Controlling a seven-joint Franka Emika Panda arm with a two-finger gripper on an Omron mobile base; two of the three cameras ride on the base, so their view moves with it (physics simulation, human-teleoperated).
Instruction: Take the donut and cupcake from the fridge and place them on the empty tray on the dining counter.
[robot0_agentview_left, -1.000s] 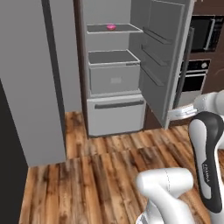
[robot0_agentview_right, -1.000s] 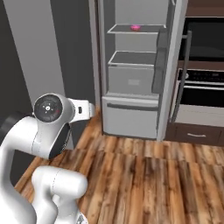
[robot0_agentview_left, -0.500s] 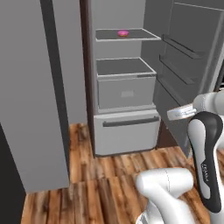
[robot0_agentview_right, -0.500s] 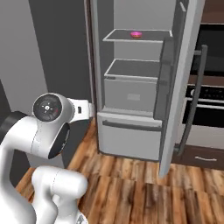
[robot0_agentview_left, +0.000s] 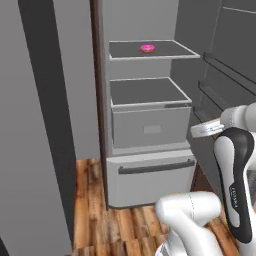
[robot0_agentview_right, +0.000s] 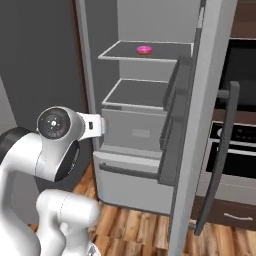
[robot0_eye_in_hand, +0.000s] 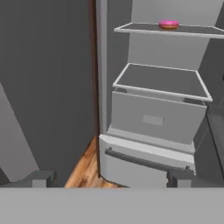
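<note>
The donut (robot0_agentview_left: 147, 48) sits at upper centre of the left base view, on the top shelf (robot0_agentview_left: 150, 50) of the open fridge (robot0_agentview_left: 150, 150), well back from the shelf's front edge; bare shelf lies on both sides of it. The arm rises at lower right, elbow bent.

In the right base view the donut (robot0_agentview_right: 144, 49) lies at top centre, the open door (robot0_agentview_right: 200, 125) standing edge-on at right.

In the hand view the donut (robot0_eye_in_hand: 169, 24) is at upper right; the gripper (robot0_eye_in_hand: 111, 178) at the bottom has its fingertips (robot0_eye_in_hand: 41, 178) spread wide, holding nothing, short of the drawer (robot0_eye_in_hand: 153, 118).
</note>
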